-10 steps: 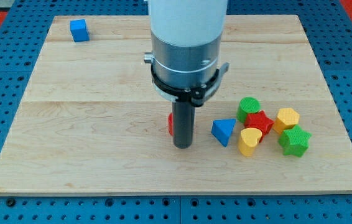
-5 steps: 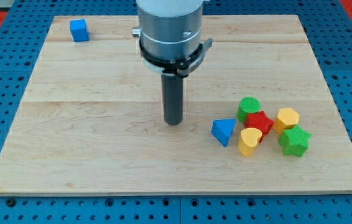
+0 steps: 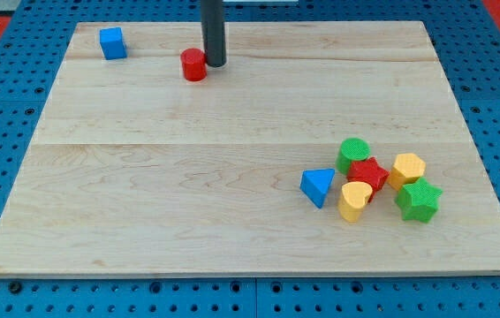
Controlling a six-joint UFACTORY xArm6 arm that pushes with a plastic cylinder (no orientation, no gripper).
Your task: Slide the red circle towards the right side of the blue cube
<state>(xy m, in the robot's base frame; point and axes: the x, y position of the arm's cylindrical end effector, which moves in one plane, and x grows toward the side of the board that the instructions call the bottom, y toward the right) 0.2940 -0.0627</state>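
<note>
The red circle (image 3: 193,64) lies near the view's top, left of centre, on the wooden board (image 3: 188,177). The blue cube (image 3: 112,42) sits at the board's top left corner, about three block widths, centre to centre, to the left of the red circle and slightly higher. My tip (image 3: 215,64) stands right against the red circle's right side. The rod rises straight out of the view's top.
A cluster sits at the lower right: a blue triangle (image 3: 317,186), a green circle (image 3: 353,154), a red star (image 3: 368,173), a yellow heart (image 3: 353,200), a yellow hexagon (image 3: 407,168) and a green star (image 3: 418,199).
The rod has travelled from the board's middle up to the top, and the red circle has moved with it up and left to near the blue cube. The arm's body has left the view.
</note>
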